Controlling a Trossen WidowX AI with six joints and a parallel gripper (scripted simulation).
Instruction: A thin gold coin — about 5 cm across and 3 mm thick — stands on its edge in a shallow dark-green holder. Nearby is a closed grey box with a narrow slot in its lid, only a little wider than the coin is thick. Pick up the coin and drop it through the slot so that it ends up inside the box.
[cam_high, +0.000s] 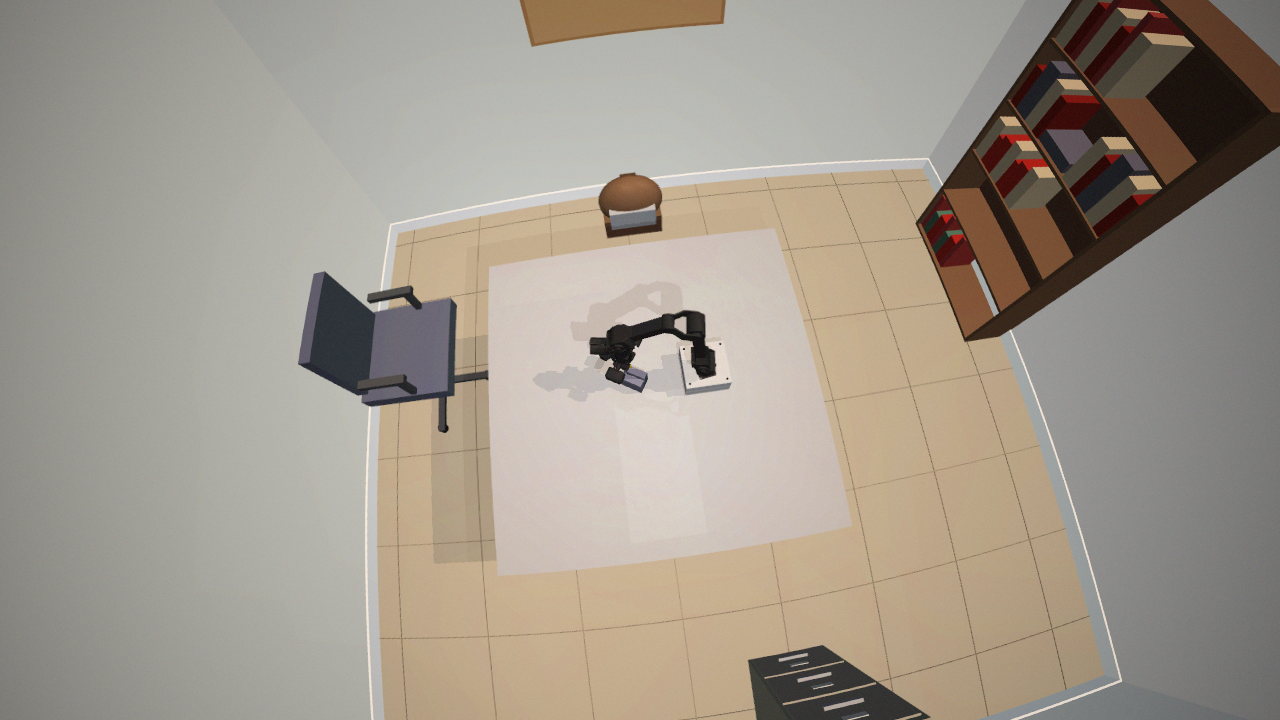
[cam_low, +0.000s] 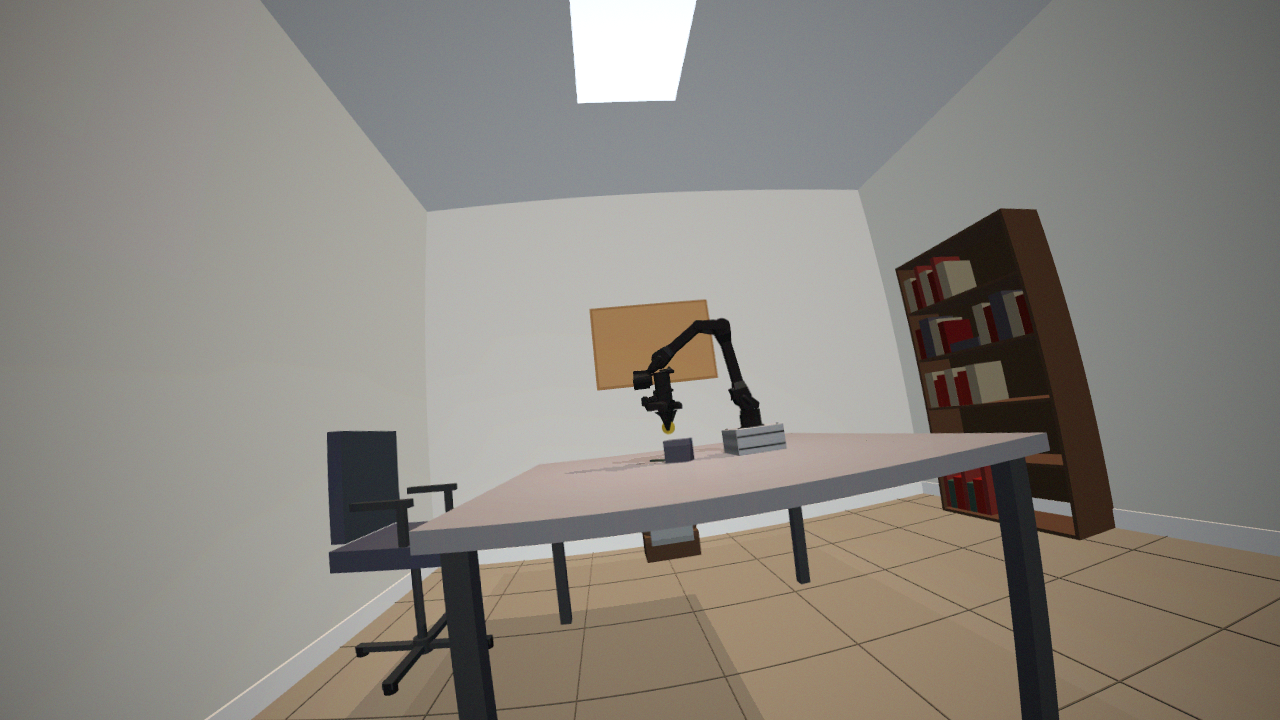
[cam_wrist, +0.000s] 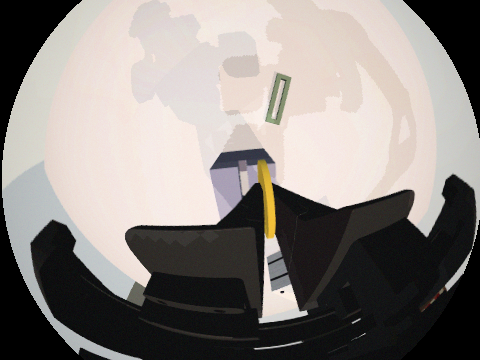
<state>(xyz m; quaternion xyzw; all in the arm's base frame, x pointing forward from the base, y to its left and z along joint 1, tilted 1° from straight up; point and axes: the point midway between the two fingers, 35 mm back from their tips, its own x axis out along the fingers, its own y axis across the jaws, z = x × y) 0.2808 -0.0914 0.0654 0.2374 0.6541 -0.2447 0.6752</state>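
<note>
Gripper is clamped on the coin; the coin is held edge-on betw. the two fingers, its upper rim sticking out past the tips toward 12 o'clock in the wrist view. In the exterior view the coin is seen hanging under the gripper, above the table and clear of it.

Key relation: the box lies just past the fingertips, at approx. 11 o'clock from the coin in the wrist view, partly hidden behind the fingers. A dark line on its lid, prob. the slot, is seen just beside the coin at 11 o'clock; it appears to run roughly 12-to-6, close to parallel w/ the coin's edge. In the exterior view the box sits just below the coin and a touch toward 4 o'clock, w/ a gap betw. them. So the coin is judged near but not yet square over the slot; a small sideways shift, then a descent, would be needed. Exact offset can't be told at this res. In the top view the gripper overlaps the box.

The holder is seen w/o a coin in it, at approx. 12–1 o'clock from the coin, apart from the box, long axis tilted slightly toward 1 o'clock.

Counts: 1 arm, 1 gripper, 1 coin, 1 box, 1 holder.
</note>
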